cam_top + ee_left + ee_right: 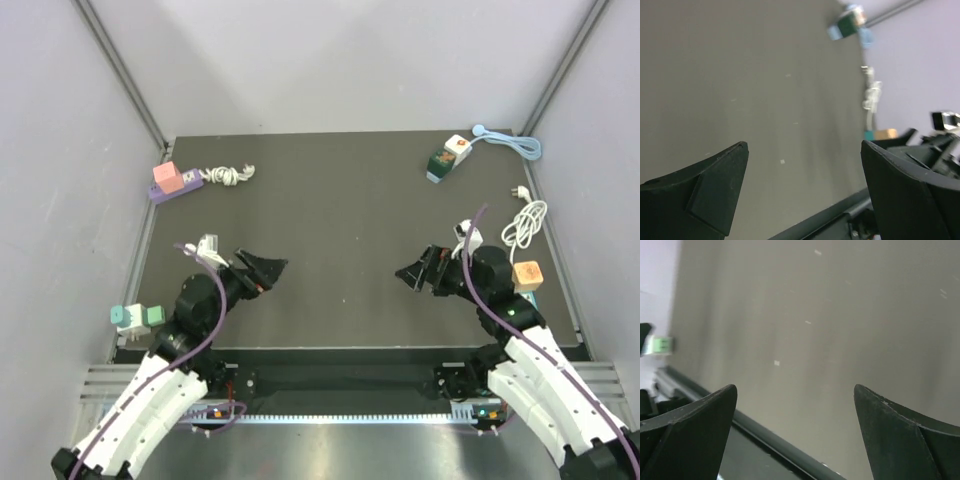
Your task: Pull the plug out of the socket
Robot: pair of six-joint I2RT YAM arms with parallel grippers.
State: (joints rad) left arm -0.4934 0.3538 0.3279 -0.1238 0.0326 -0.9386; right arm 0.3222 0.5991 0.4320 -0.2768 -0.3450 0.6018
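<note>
Four blocky plastic plug-and-socket pairs are sitting at the edges of the matte dark table [340,220]: pink plug [166,176] on purple strip [186,187] far left, orange-topped block [447,157] far right, orange cube [527,275] near right, mint pair [135,317] near left. Two black wedge-fingered tools, left gripper [264,266] and right gripper [414,266], are hanging spread wide, gripping nothing.

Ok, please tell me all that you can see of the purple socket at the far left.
The purple socket is a low, flat strip that looks like plastic. It lies flat in the far left corner of the dark mat, slightly slanted to the mat's edge. A pink block stands on top of it. A coiled white cable lies at its right end. Whether its plug sits in the socket is too small to tell. No gripper is near it.
</note>
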